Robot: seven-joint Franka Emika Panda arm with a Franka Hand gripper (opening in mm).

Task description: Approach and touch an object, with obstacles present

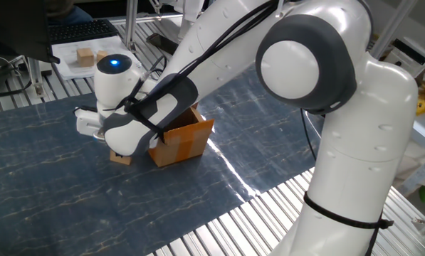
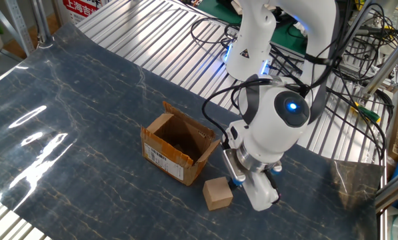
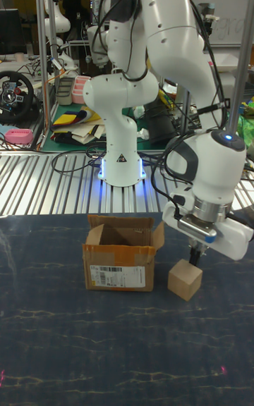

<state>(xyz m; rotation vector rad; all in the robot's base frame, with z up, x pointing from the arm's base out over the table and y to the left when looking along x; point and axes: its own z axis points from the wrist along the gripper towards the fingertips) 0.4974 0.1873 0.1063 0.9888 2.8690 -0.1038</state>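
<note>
The small wooden cube (image 3: 185,281) sits on the dark marbled counter (image 2: 65,167), just right of the open cardboard box (image 3: 120,261) in the tall fixed view, with a narrow gap between them. The arm's pincer (image 3: 193,254) points down at the cube's far top edge, its dark fingertips (image 3: 191,256) right at the wood; they look to be touching it, though contact cannot be confirmed. From the other fixed view the cube (image 2: 217,193) lies near the box's (image 2: 177,148) right corner, with the pincer (image 2: 235,181) just behind it. The fingers are clenched. In one fixed view the arm hides most of the cube (image 1: 119,157), beside the box (image 1: 184,141).
</note>
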